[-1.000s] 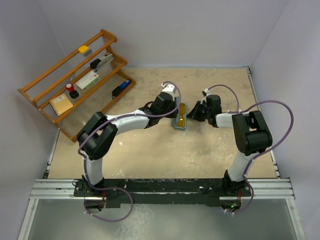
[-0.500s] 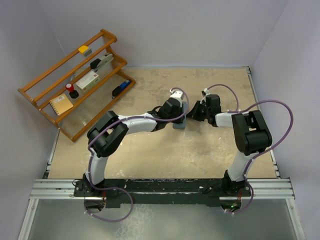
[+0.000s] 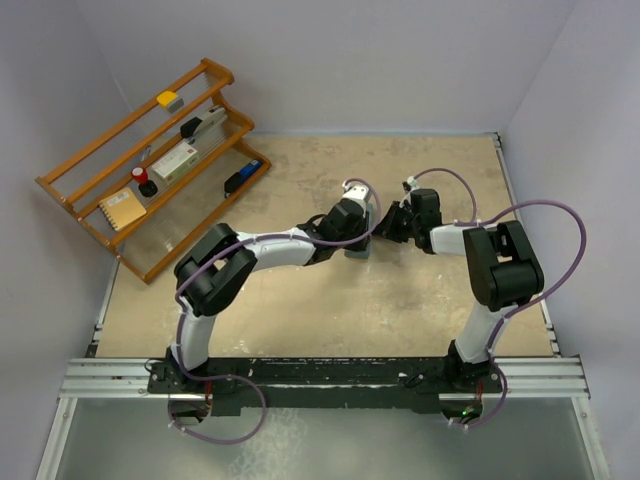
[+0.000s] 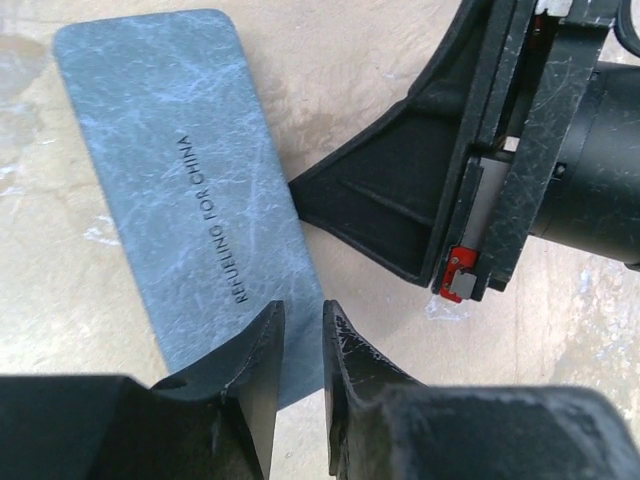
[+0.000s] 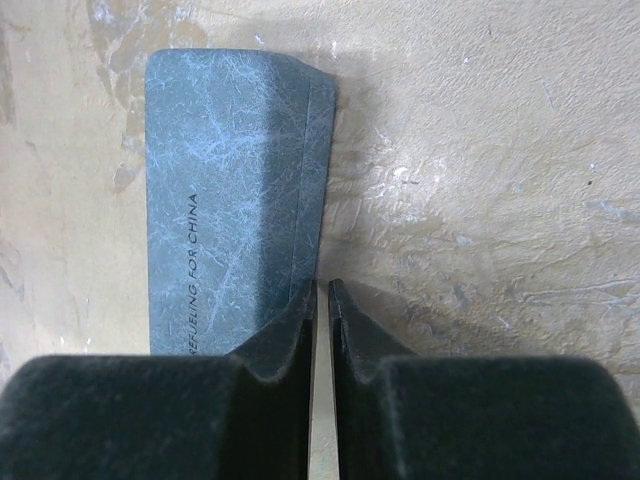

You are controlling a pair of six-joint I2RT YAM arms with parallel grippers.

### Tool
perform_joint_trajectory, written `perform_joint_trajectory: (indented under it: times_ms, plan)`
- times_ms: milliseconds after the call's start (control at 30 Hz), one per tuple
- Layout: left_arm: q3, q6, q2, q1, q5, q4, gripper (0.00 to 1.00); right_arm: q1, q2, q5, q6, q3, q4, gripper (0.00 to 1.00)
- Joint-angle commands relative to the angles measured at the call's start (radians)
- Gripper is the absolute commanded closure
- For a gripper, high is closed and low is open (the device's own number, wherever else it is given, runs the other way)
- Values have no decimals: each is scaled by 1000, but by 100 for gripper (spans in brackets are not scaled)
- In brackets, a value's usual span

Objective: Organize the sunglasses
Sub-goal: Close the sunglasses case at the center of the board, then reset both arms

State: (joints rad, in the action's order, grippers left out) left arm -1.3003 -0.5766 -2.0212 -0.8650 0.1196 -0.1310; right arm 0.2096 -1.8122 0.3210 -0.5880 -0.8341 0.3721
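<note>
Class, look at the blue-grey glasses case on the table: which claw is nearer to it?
Neither clearly: both are at the glasses case. The left claw sits over one end of it; the right claw meets its long edge from the side.

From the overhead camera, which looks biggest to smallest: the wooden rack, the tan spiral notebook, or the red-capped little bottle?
1. Wooden rack, clearly largest.
2. Tan spiral notebook.
3. Red-capped little bottle, smallest.

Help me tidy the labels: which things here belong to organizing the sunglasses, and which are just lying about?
Job:
- grey sunglasses case, closed, flat on the table
- left pincer and right pincer, both at the case

Lying about:
- wooden rack at far left, with its small items
</note>
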Motion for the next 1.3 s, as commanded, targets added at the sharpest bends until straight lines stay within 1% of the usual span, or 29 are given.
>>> perform_joint_trajectory:
  times_ms: [0,133,267,433,467,567,667,800,833,867,900,967,1000,1033,1067,1167,1200,1267]
  plan:
    - [-30,54,117,0,64,53,80,13,27,-71,38,2,-114,87]
    - [-4,80,194,0,116,75,79,13,84,-111,50,-1,-141,87]
    - [39,95,262,4,162,74,75,13,135,-137,64,-15,-182,85]
    - [103,98,307,14,217,71,71,14,195,-147,76,-16,-208,85]
    - [119,96,315,16,233,68,69,14,206,-149,79,-16,-214,84]
    - [174,78,349,32,255,49,64,23,240,-166,96,-13,-226,81]
    - [237,72,391,50,239,3,63,28,264,-184,110,-9,-243,75]
    - [262,78,419,55,243,1,56,28,279,-166,115,-11,-256,67]
    - [267,75,423,55,251,3,55,28,282,-158,114,-11,-257,61]
    - [269,73,429,56,258,6,51,29,287,-152,114,-14,-260,57]
    - [273,75,432,55,259,8,45,31,292,-152,114,-15,-263,55]
    - [274,81,437,55,263,17,26,34,303,-153,116,-18,-270,52]
    - [271,88,438,55,264,25,21,35,309,-154,117,-19,-273,48]
    - [268,89,438,55,268,32,20,36,314,-155,117,-21,-276,45]
    - [267,86,441,55,277,38,15,37,320,-153,117,-24,-281,42]
    - [277,80,454,56,298,33,11,42,337,-165,117,-32,-299,30]
    - [282,76,460,55,309,31,9,43,343,-167,117,-34,-302,27]
    - [289,72,472,55,322,29,4,45,353,-173,117,-36,-312,17]
